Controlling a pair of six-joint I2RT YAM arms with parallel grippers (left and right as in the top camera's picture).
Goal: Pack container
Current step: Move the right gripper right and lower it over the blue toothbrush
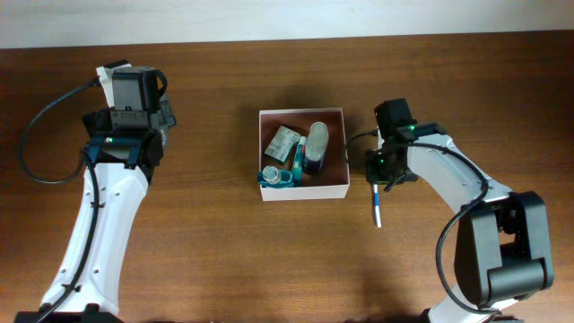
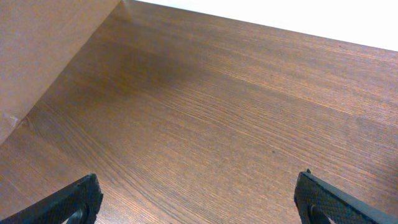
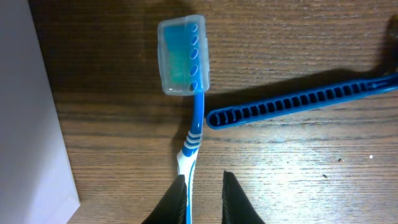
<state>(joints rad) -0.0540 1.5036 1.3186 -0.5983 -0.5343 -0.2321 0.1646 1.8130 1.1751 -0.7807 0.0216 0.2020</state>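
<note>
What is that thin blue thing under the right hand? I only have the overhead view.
Observer: A blue and white toothbrush lying on the table; a clear cap covers its bristles.
Operator: Has the right hand gripped it?
Observer: Not clamped. The right hand straddles the handle, with a gap showing beside it.
Operator: Anything else nearby?
Observer: A blue comb lies beside the toothbrush's neck; the overhead view does not show it.
</note>
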